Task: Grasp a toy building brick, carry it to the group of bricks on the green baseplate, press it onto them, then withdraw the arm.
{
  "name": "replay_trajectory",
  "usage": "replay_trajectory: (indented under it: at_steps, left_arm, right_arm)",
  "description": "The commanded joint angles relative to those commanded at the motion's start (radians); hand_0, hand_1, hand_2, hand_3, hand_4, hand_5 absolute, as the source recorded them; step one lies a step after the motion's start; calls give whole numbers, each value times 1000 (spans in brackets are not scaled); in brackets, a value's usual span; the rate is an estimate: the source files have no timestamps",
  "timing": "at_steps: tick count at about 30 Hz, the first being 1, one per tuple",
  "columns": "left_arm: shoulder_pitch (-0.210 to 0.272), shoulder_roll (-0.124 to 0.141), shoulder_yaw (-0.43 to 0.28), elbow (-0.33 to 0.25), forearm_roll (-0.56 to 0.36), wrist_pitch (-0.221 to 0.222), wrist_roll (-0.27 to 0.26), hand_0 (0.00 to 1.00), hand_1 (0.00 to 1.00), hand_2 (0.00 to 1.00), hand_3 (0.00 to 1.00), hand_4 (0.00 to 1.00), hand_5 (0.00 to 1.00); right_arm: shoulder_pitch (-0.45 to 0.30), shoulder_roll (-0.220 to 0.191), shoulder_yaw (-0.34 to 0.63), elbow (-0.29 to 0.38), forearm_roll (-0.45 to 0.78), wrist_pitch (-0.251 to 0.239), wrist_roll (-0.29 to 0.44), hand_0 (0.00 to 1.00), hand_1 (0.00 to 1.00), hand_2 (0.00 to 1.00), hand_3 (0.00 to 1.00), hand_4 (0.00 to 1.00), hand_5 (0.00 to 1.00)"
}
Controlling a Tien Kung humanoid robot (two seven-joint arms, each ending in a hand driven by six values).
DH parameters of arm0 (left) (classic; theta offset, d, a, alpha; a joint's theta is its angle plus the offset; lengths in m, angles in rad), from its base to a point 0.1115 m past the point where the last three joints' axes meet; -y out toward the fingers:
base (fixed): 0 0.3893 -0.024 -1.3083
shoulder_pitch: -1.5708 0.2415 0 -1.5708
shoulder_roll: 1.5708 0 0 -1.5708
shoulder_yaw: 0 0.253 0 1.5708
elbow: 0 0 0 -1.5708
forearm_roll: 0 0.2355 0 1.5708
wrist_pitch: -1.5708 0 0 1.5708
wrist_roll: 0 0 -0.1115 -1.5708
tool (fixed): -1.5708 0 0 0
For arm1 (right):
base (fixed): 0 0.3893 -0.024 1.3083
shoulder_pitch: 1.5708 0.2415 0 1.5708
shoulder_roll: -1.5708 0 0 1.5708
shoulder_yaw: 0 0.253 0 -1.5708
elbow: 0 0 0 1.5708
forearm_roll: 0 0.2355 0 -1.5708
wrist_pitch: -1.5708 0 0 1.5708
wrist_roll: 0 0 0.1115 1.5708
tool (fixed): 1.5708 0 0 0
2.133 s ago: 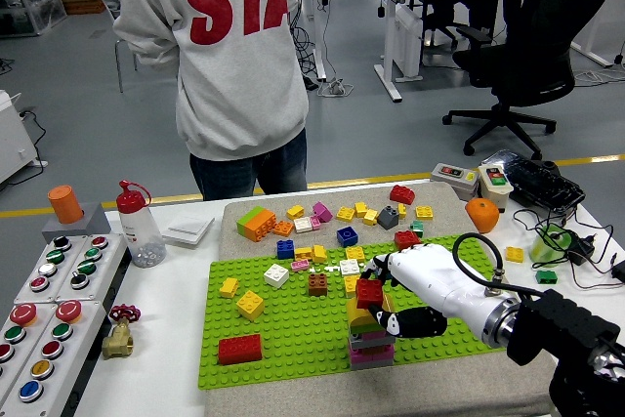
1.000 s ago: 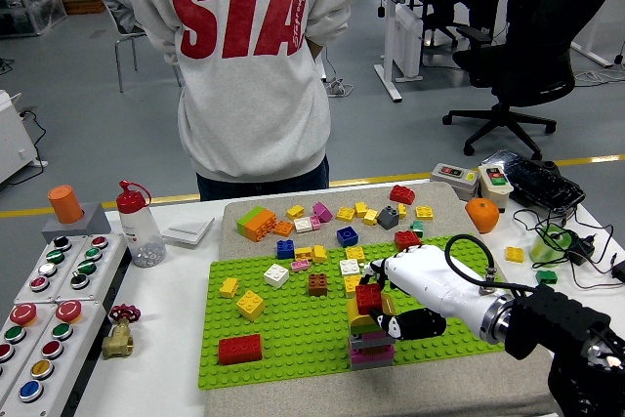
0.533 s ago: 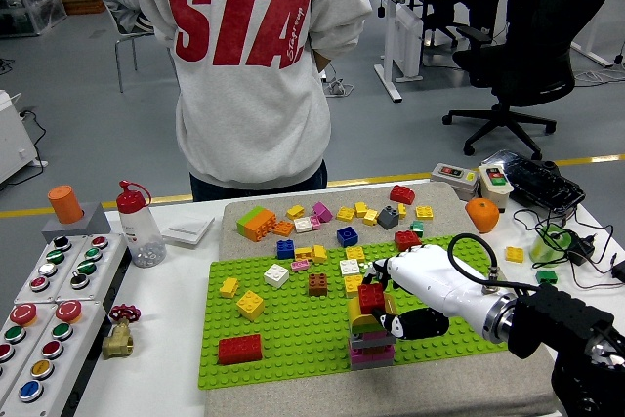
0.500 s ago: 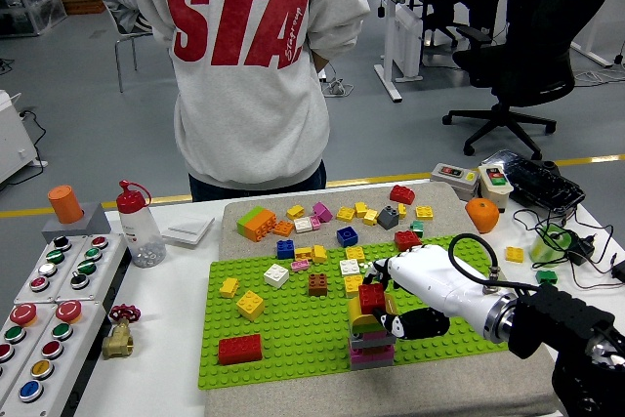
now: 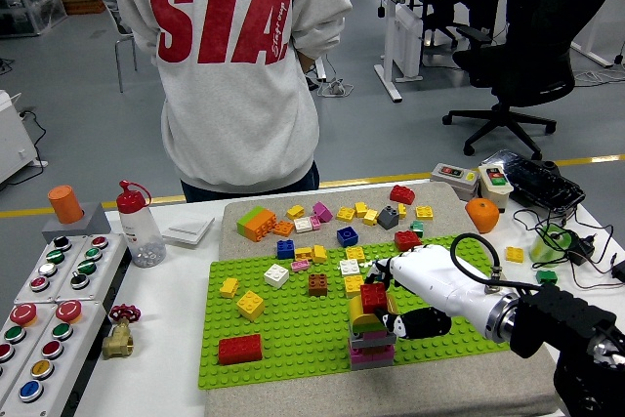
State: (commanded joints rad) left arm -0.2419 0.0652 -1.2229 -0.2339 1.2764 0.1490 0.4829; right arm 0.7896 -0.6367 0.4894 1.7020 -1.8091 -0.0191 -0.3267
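Observation:
A green baseplate [image 5: 293,334] lies on the table's front middle. A stack of bricks [image 5: 370,343] stands at its front right, with pink, grey and yellow layers. My right hand [image 5: 383,308] comes in from the lower right and is shut on a red brick [image 5: 372,297] held on top of the stack. The thumb [image 5: 410,323] sits at the stack's right side. Loose bricks [image 5: 342,222] lie on the mat behind the baseplate. My left arm is out of view.
A person in a grey sweatshirt [image 5: 234,65] stands at the table's far side, back turned. A button panel [image 5: 49,310], a bottle [image 5: 140,225] and an orange cup [image 5: 66,204] stand at the left. An orange ball [image 5: 481,214], switch boxes [image 5: 477,180] and cables lie at the right.
My right hand has stayed on the stack with the red brick, shifting only slightly. The person at the back has moved a little to the left.

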Motion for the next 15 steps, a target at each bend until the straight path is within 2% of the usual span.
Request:
replay_trajectory:
  at_steps: [15]
  left_arm:
    - [-3,-2,-3,-1,8,-2,2,619,588,589,394,277,919]
  right_arm:
    - [-2,1,2,-5,21,7,-3,727,615,612,594,445,318]
